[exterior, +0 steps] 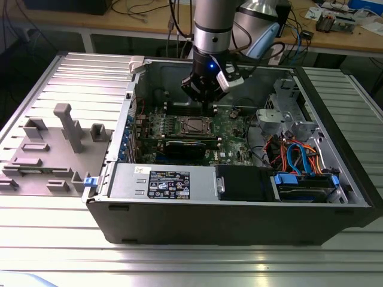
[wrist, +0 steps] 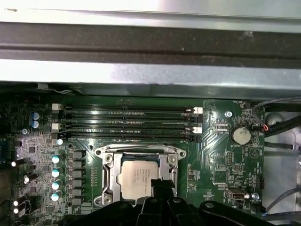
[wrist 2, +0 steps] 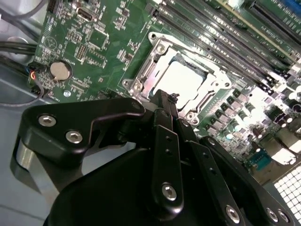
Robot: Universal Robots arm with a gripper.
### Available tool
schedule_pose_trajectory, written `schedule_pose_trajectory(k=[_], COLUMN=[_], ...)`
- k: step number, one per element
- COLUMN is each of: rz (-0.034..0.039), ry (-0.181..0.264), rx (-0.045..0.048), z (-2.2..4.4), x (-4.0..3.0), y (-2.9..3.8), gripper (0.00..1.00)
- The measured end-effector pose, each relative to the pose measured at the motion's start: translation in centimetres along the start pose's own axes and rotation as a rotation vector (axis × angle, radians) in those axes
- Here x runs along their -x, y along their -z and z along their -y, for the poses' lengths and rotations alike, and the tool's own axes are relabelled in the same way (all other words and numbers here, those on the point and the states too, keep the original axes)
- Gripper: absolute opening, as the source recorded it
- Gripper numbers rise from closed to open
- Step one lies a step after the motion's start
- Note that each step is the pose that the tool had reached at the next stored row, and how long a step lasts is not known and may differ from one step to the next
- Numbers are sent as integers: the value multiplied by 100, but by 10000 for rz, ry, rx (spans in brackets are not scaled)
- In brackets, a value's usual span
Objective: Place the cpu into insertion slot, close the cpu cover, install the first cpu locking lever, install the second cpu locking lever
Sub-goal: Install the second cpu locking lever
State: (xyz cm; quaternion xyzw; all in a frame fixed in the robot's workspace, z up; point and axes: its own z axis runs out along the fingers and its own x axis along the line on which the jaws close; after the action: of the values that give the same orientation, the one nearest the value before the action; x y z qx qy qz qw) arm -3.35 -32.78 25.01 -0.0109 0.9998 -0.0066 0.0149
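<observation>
Arm: the grey Universal Robots arm comes down from the far side in the exterior view into an open dark grey computer case (exterior: 239,224) that lies on a ribbed metal table (exterior: 179,263).
Gripper: the black two-finger gripper (exterior: 206,103) hangs just above the far edge of the socket; in both wrist views its fingertips (wrist 2: 165,100) (wrist: 162,182) are pressed together with no gap, clenched on nothing that can be made out.
Cpu: the small flat square chip with a pale silvery-beige face (wrist: 137,175) (wrist 2: 184,81) lies flat inside the socket, just beyond the fingertips.
Insertion slot: the small dark square recess with a silver metal rim (exterior: 196,125) (wrist: 109,175) sits in the green circuit board (wrist: 221,165), near the middle of the case.
Cpu cover: the square silvery metal plate with a central window (wrist: 140,151) (wrist 2: 162,52) frames the chip; whether it lies fully down cannot be told.
Levers: too fine to tell apart from the socket frame.
Memory slots: long black rails (wrist: 127,123) run along the far side of the socket.
Battery: a round silver coin cell (wrist: 241,135) (wrist 2: 60,70) sits on the board, well apart from the socket.
Graphics card: a long black card (exterior: 190,147) lies just near of the socket in the exterior view.
Power supply: a grey labelled box (exterior: 161,182) lies along the near wall.
Fixture: a grey plastic tray with upright posts (exterior: 57,149) stands on the table at the exterior view's left.
</observation>
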Motion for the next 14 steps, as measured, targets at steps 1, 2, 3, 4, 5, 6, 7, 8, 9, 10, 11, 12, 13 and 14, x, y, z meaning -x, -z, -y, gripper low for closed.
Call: schedule_pose_trajectory(k=[1, 2, 3, 4, 5, 6, 7, 8, 9, 10, 11, 12, 13, 14], rz=[0, 0, 0, 1, 0, 0, 0, 1, 0, 0, 0, 0, 0, 0], ry=[-10, -19, -22, -28, -29, -31, -31, -36, -36, -35, -35, -35, -35, -35], rx=[0, -1, -1, 0, 0, 0, 0, 1, 0, -1, -1, -1, -1, -1], z=[19, 41, 54, 73, 86, 106, 117, 119, 119, 119, 120, 120, 120, 120], x=[0, -1, -1, -1, -2, -2, -3, -3, -3, -3, -3, -3, -3, -3], y=[-1, -1, -2, -3, -3, -4, -4, -5, -4, -4, -4, -4, -4, -4], gripper=[11, 11, 11, 11, 11, 11, 11, 11, 11, 11, 11, 11, 11, 11])
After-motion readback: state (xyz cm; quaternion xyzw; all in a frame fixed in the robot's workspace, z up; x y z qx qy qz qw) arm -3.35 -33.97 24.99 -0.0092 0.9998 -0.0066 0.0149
